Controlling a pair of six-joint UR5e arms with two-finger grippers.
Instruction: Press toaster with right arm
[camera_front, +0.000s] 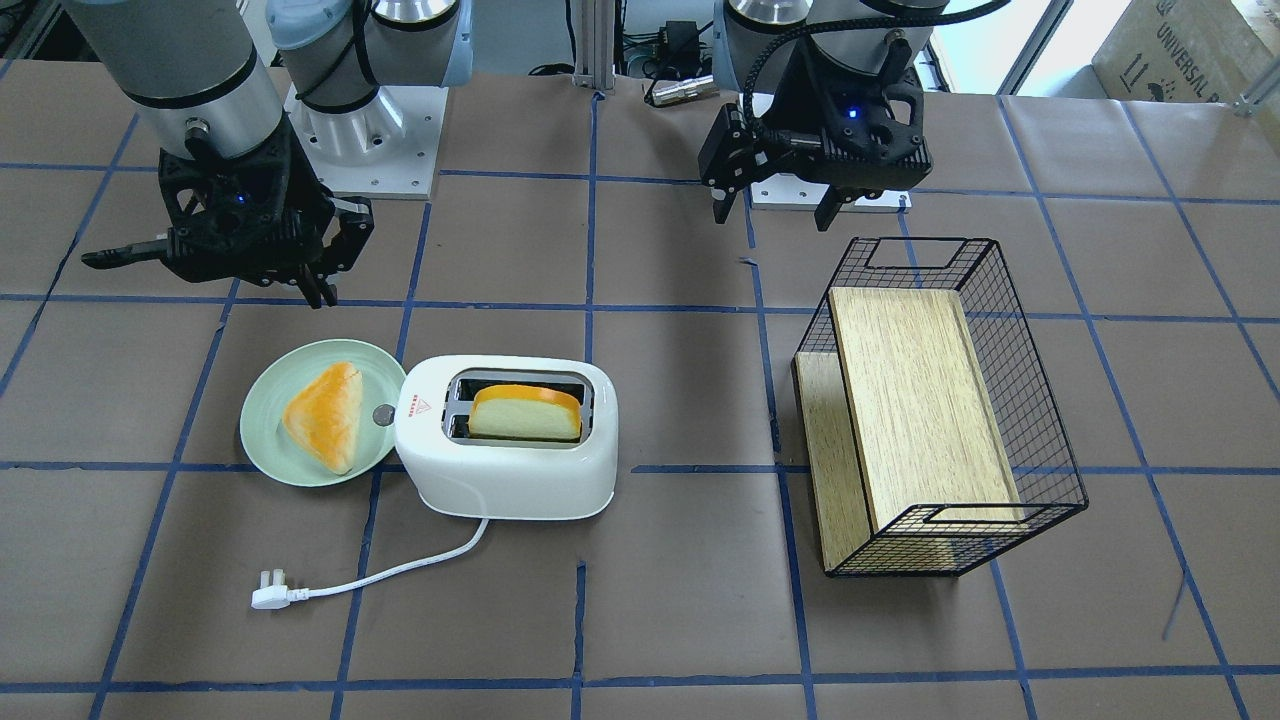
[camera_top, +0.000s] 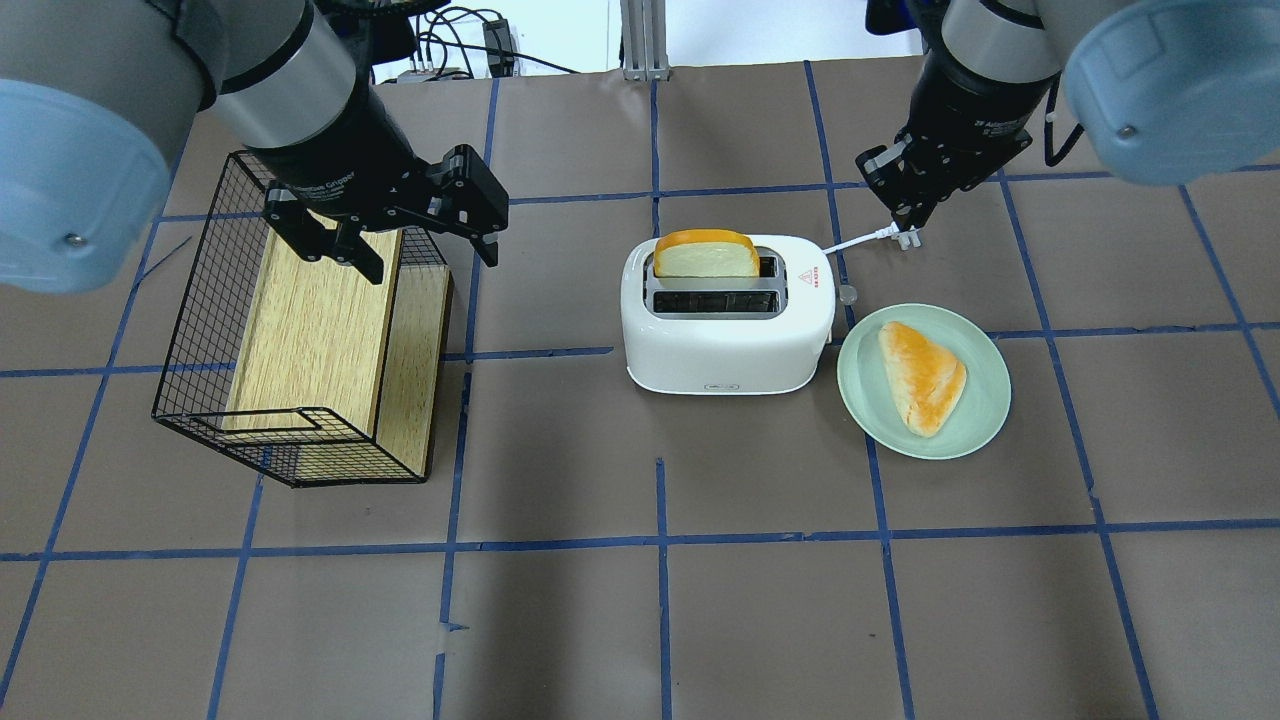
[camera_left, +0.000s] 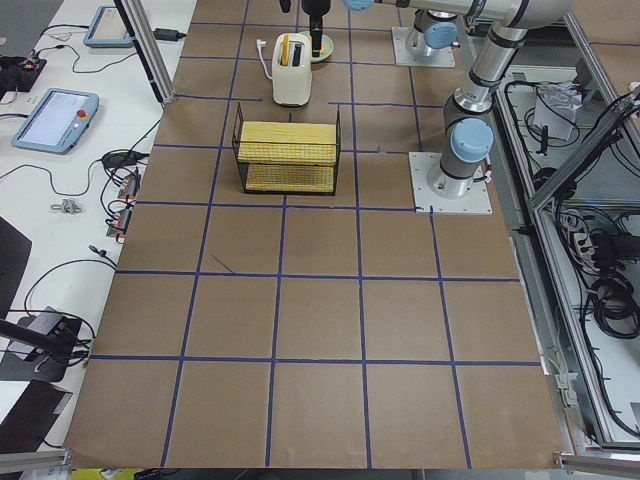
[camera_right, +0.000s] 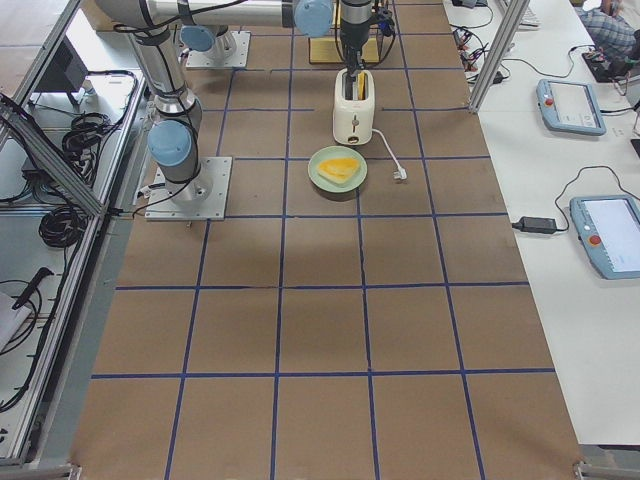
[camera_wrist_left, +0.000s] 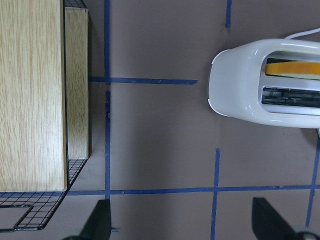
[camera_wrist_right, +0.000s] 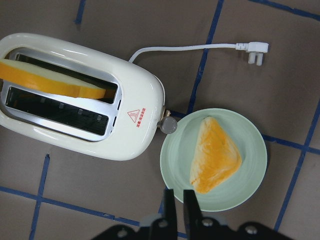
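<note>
**Toaster** (camera_top: 727, 345): upright on table (camera_top: 760, 620), clear of all edges. Sits somewhat nearer operator-side edge than robot-side edge, well off both ends. Long axis runs parallel w/ long edges. Red triangle sticker on top, at knob end.

**Slice** (camera_top: 705, 255): stands in the slot on operator side, top proud of housing.

**Knob** (camera_wrist_right: 167, 125): on toaster end facing table's right end. Overlaps plate rim in top views; contact can't be confirmed.

**Cord** (camera_front: 400, 570): leaves toaster toward operator-side edge and curves to plug (camera_front: 272, 597), which lies loose on table.

**Plate** (camera_top: 985, 400): pale green, just beside toaster's knob end, on the side toward right end. Wedge (camera_top: 922, 375) of bread lies on it.

**R gripper** (camera_wrist_right: 179, 200): fingers narrow, only a thin gap, nothing betw. them. Points down, held above table. Per wrist view, tips are over plate's robot-side rim. Apart from toaster; no contact w/ body or knob.

**L gripper** (camera_top: 432, 262): fingers wide apart, nothing held. Hovers above table over the gap betw. basket and toaster, approx. level w/ basket's robot-side end.

**Basket** (camera_top: 200, 300): black wire, toward left end from toaster, well apart from it. Long axis runs robot-side to operator-side. Wooden board (camera_top: 310, 340) inside.
</note>
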